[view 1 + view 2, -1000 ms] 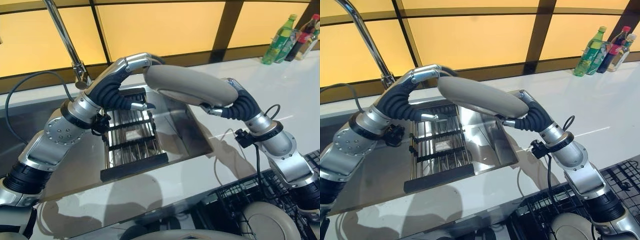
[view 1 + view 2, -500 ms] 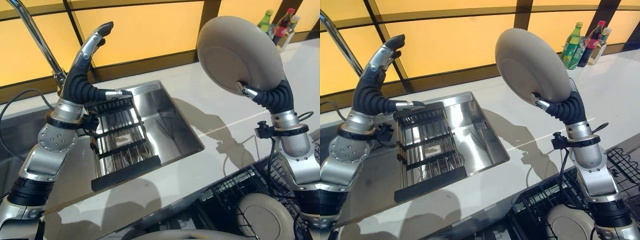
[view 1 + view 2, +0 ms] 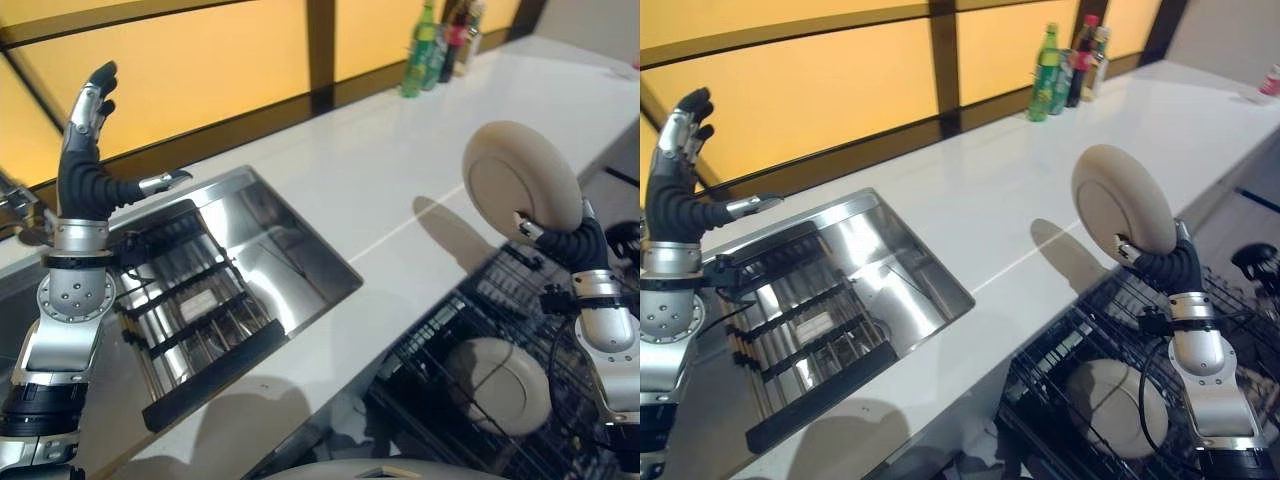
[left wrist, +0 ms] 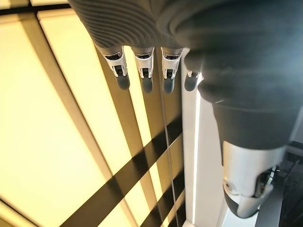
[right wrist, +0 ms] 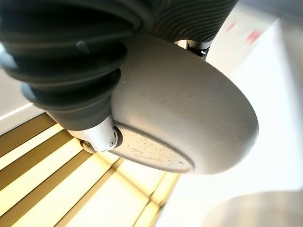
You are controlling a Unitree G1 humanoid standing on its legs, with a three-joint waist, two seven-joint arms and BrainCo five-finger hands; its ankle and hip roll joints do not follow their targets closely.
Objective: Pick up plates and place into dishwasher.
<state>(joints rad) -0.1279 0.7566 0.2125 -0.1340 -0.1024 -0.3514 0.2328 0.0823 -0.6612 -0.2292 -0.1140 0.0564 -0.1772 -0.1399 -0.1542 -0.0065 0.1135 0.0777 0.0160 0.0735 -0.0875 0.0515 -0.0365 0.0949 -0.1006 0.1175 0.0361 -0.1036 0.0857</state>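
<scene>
Holding a beige plate [image 3: 520, 176] on edge, underside toward the camera, the right hand [image 3: 560, 243] has its fingers curled round the plate's lower rim; in the right wrist view the thumb [image 5: 97, 137] presses on the plate's base ring. The plate is raised in the air over the near right edge of the white table [image 3: 400, 190], above the black wire dishwasher rack [image 3: 450, 340]. A second beige plate [image 3: 497, 384] lies in that rack, below and left of the held one. The rack sits just off the table's front edge. Left hand [image 3: 85, 150] is raised upright above the left part of the steel sink [image 3: 290, 250], fingers [image 4: 144, 71] straight and spread, thumb out to the side, holding nothing. A black-framed rack [image 3: 190, 320] lies across the sink's left part. Bottles [image 3: 440, 40] stand together at the table's far edge, against the amber wall panels [image 3: 180, 70].
</scene>
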